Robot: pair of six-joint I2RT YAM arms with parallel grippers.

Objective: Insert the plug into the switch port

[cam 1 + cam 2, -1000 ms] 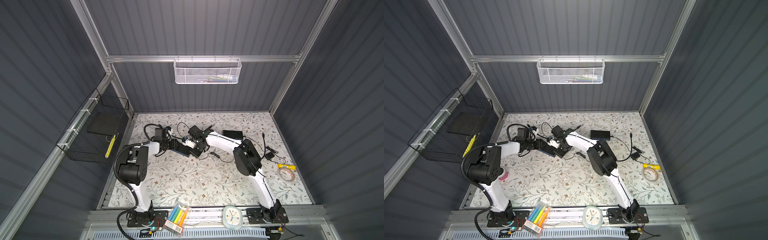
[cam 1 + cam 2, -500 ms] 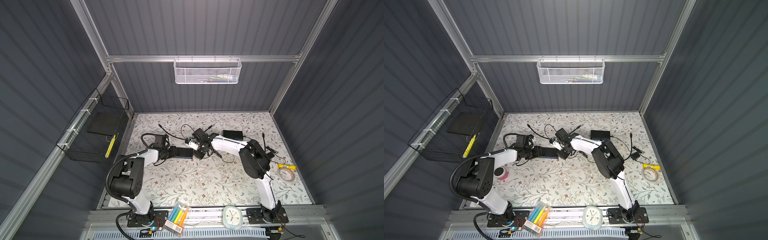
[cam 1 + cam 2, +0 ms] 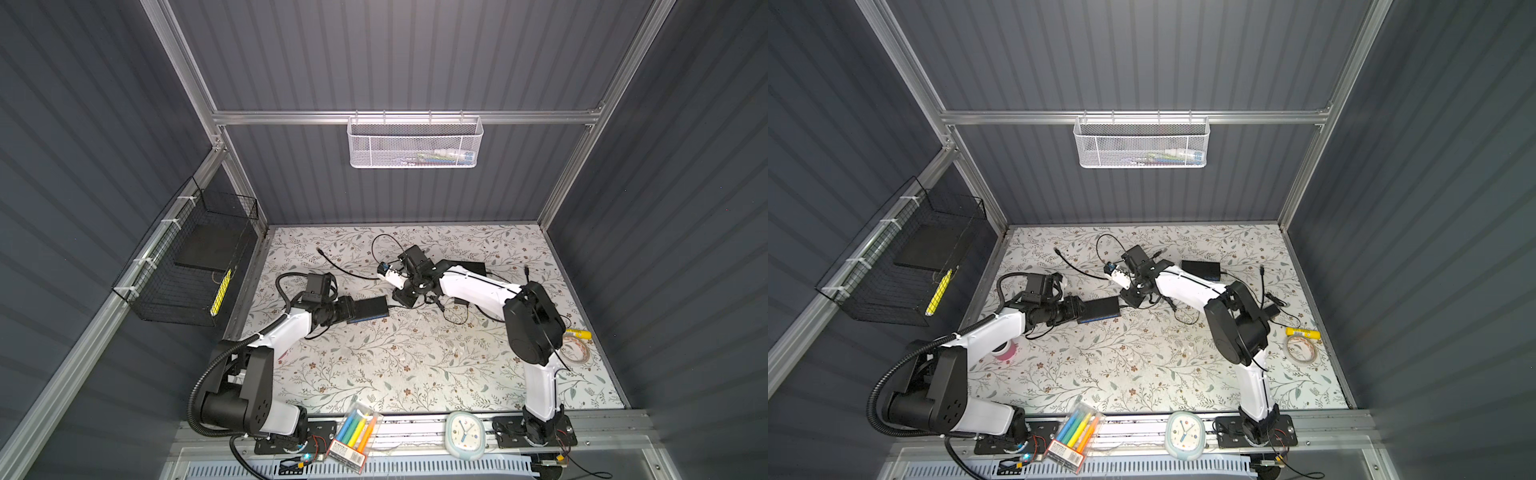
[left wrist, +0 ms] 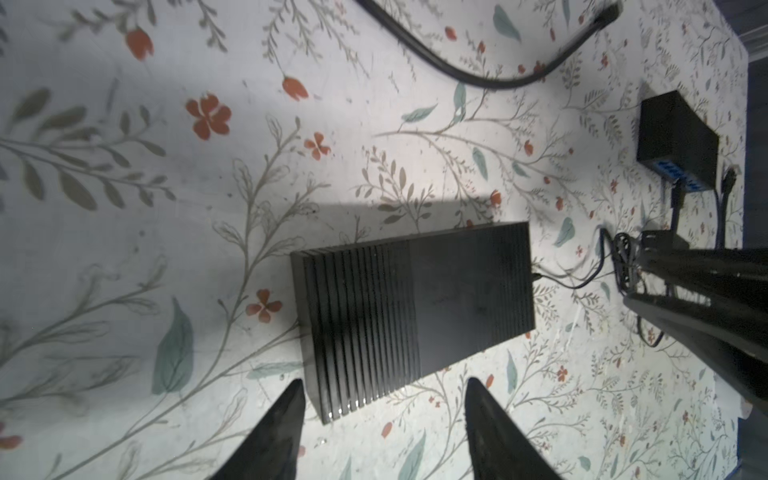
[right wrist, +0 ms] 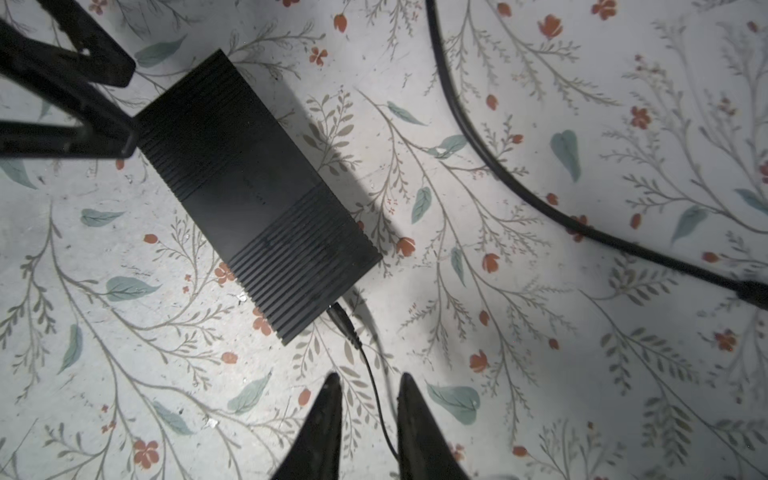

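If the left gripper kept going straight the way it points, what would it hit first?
The ribbed black box: its near end lies between the open jaws of the left gripper, so contact would likely come at once, though height is unclear.

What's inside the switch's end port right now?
A black plug meets the switch end face, its thin cable running through the open right gripper. The port is covered; seating depth can't be seen.

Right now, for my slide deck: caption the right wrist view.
Plug seated in the black switch; right gripper, jaws open, straddles the thin cable.
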